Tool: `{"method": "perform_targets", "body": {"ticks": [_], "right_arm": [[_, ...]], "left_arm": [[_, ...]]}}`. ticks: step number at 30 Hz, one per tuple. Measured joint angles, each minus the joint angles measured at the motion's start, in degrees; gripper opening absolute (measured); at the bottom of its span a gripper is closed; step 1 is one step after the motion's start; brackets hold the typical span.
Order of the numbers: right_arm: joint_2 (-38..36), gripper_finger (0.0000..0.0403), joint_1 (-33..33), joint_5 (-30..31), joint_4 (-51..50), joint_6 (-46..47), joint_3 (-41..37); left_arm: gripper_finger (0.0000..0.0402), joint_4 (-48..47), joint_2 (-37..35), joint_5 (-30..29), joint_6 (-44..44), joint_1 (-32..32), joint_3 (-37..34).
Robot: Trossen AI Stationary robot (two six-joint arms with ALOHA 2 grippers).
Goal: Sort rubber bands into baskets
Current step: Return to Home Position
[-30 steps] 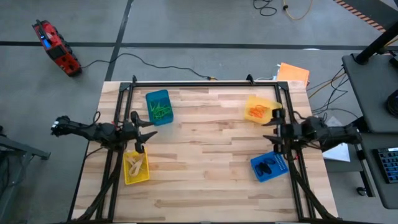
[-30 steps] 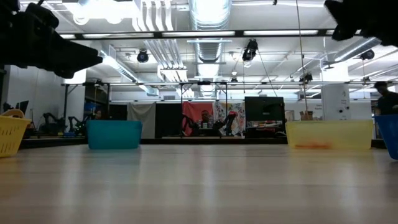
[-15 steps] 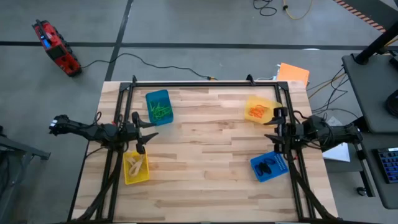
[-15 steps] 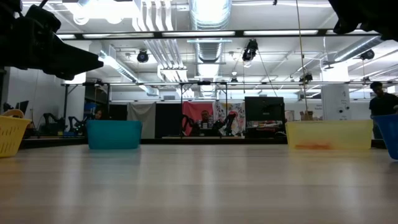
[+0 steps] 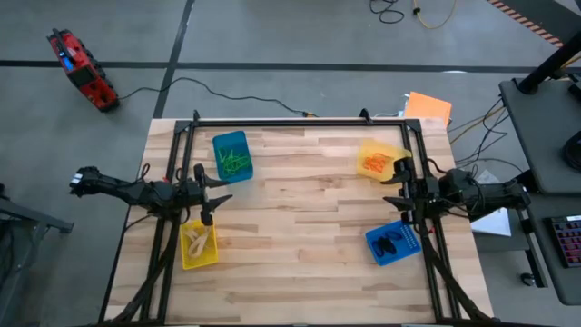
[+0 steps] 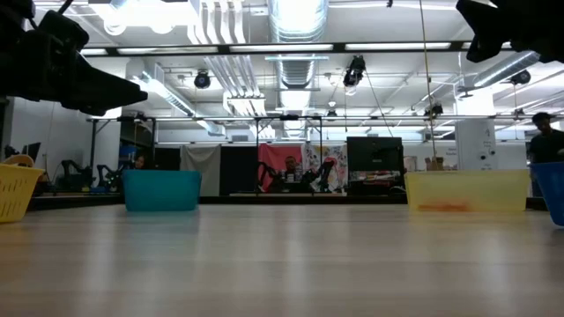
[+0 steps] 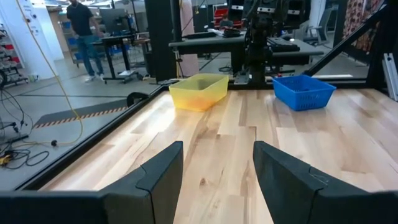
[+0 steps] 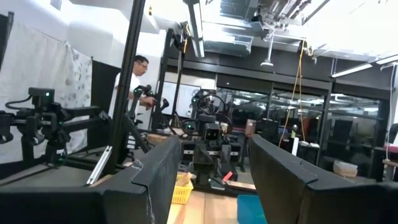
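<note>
Four baskets stand on the wooden table. A blue one (image 5: 231, 156) at the far left holds green rubber bands (image 5: 236, 162). A yellow one (image 5: 379, 160) at the far right holds orange bands (image 5: 375, 164). A yellow one (image 5: 199, 243) at the near left holds tan bands (image 5: 195, 242). A blue one (image 5: 392, 242) at the near right holds black bands (image 5: 388, 242). My left gripper (image 5: 214, 193) hovers open and empty between the two left baskets; its fingers stand apart in the left wrist view (image 7: 217, 171). My right gripper (image 5: 394, 189) hovers open and empty between the two right baskets (image 8: 211, 171).
A black frame (image 5: 300, 122) runs along the table's far edge and down both sides. An orange sheet (image 5: 428, 107) lies beyond the far right corner. The middle of the table (image 5: 300, 209) is bare wood. People stand in the room beyond (image 8: 138, 81).
</note>
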Motion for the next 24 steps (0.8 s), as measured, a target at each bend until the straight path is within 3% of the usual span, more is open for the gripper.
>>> {"method": "perform_targets", "body": {"ticks": [24], "right_arm": [[0.0, 0.0183, 0.0, 0.0, 0.03, 0.0, 0.07]], "left_arm": [[0.018, 0.04, 3.03, 0.02, 0.0, 0.0, -0.01]]}}
